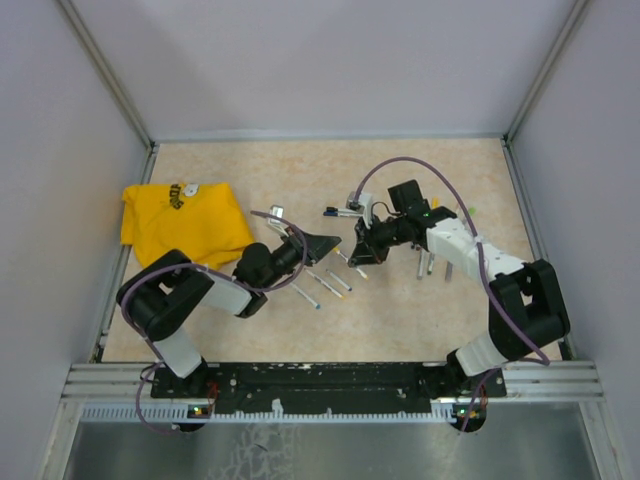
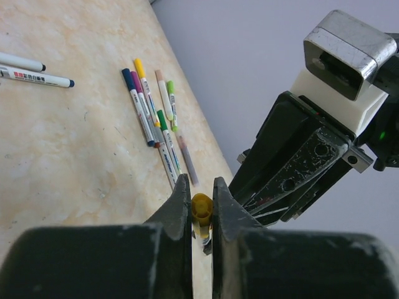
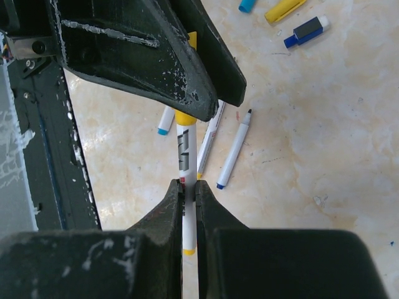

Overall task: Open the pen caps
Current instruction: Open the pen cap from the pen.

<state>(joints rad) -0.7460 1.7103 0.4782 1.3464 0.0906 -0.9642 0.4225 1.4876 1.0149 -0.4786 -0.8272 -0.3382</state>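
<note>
A white pen barrel [image 3: 186, 149] with a yellow cap [image 3: 185, 118] is held in the air between both grippers. My left gripper [image 2: 201, 187] is shut on the yellow cap [image 2: 201, 208], seen end-on between its fingers. My right gripper [image 3: 187, 187] is shut on the barrel, just behind the printed label. In the top view the left gripper [image 1: 325, 243] and the right gripper [image 1: 358, 252] meet tip to tip above the middle of the table. Loose caps lie on the table: a yellow one [image 3: 285, 9] and a blue one [image 3: 247, 5].
A yellow cloth [image 1: 185, 222] lies at the back left. Several capped coloured pens [image 2: 149, 106] lie in a row near the right wall. Pens [image 3: 234, 156] lie on the table under the grippers, more [image 1: 325, 285] near the left arm. Enclosure walls surround the table.
</note>
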